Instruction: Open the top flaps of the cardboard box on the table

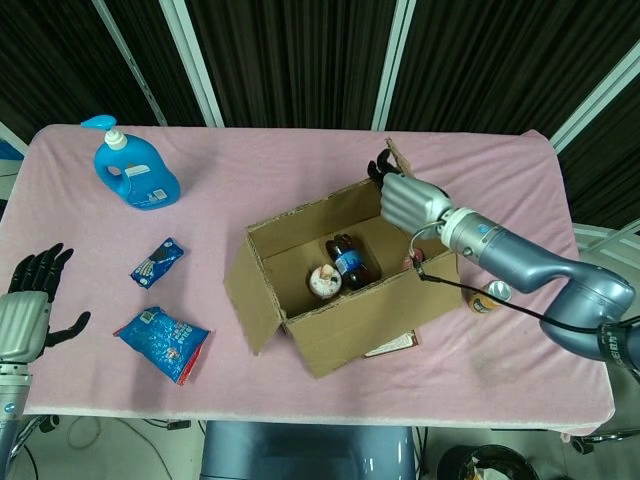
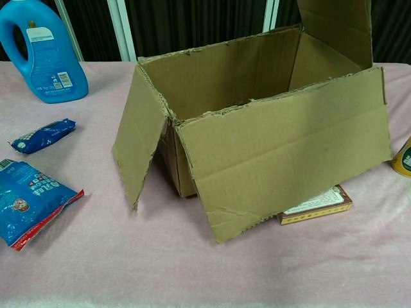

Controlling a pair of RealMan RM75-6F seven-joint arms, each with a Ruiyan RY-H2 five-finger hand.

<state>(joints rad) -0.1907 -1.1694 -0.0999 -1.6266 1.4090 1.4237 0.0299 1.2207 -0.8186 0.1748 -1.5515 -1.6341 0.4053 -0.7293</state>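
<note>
Pink cloth-covered table before dark pleated curtains with pale slanted frame bars, brown cardboard box at centre, near and nine-o'clock flaps folded outward, three-o'clock flap raised; right hand against that raised flap, whether grasping or merely pressing, cannot tell. Inside, dark bottle with blue label and round-topped cup. At ten o'clock blue pump bottle, at eight o'clock blue snack bag and small blue packet; left hand released, spread, at table edge.
</note>
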